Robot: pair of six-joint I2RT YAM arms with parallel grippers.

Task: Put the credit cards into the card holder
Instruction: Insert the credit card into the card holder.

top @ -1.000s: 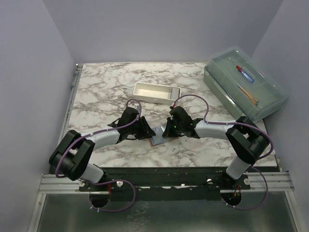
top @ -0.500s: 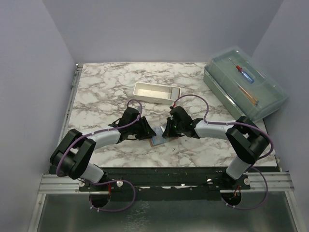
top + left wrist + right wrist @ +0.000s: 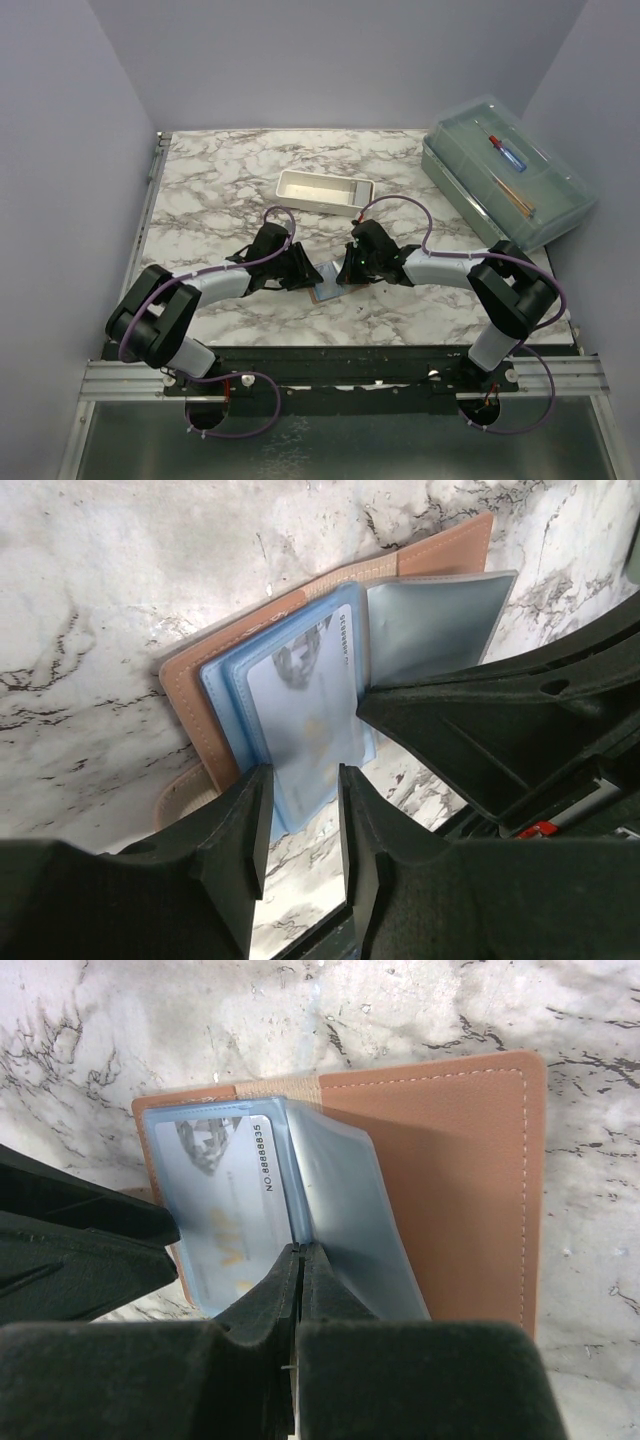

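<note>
The card holder lies open on the marble between both grippers, tan outside, blue inside. A pale blue credit card marked VIP lies on its left inner panel, its near end within the panel's edge. My left gripper is open just short of that end, and the card and the panel's edge show between its fingers. My right gripper is shut, its tips pressed at the fold beside the raised blue-grey flap. In the top view the left gripper and the right gripper nearly touch over the card holder.
A white rectangular tray stands behind the grippers at mid-table. A large clear lidded box with a red and blue item inside sits at the back right. The table's front edge runs just below the card holder.
The left jaws have eased slightly wider. Both arms stay at the card holder with barely any shift.
</note>
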